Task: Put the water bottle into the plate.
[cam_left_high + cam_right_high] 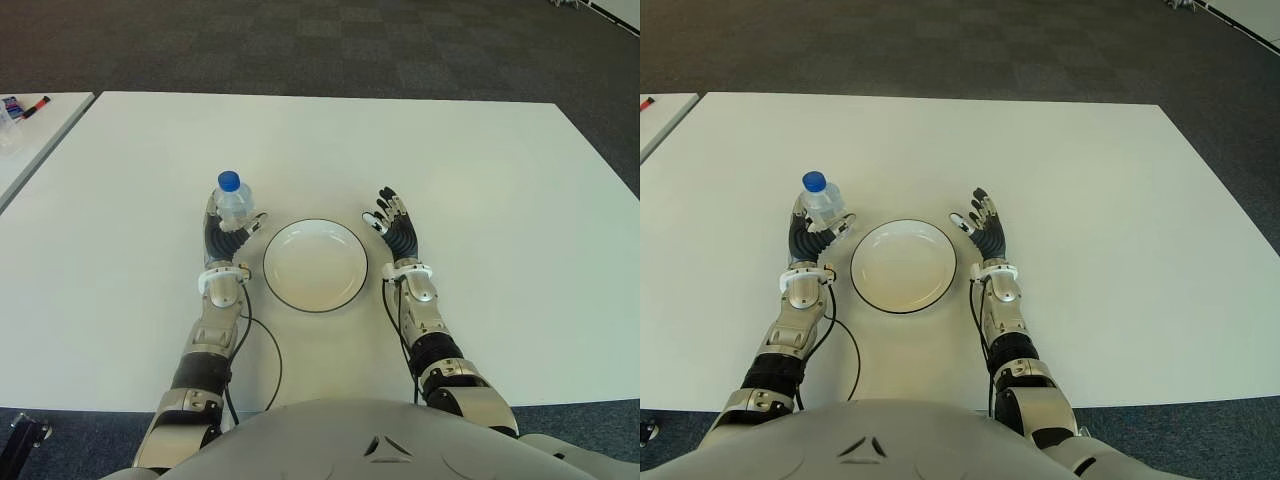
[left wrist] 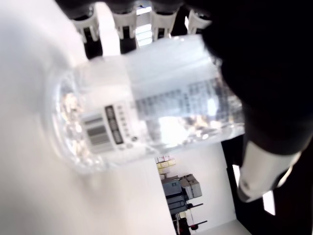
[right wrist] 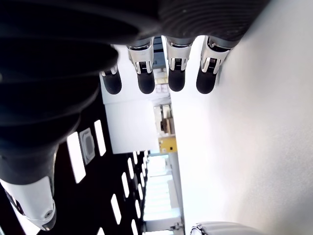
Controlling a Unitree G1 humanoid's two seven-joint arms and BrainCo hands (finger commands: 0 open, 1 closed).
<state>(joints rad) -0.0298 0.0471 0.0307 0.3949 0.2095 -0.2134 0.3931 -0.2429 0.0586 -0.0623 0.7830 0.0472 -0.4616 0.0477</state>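
Note:
The clear water bottle (image 1: 233, 204) with a blue cap stands upright on the white table (image 1: 480, 190), just left of the empty white plate (image 1: 315, 264). My left hand (image 1: 226, 238) is open around the bottle's lower body. In the left wrist view the bottle (image 2: 146, 112) fills the palm, with the fingers behind it and the thumb across its front. My right hand (image 1: 395, 225) shows on the right side of the plate with its fingers (image 3: 146, 73) spread and nothing in it.
A second table at the far left carries markers (image 1: 25, 107). Thin cables run along the table from both wrists (image 1: 270, 370). Dark carpet lies beyond the table's far edge.

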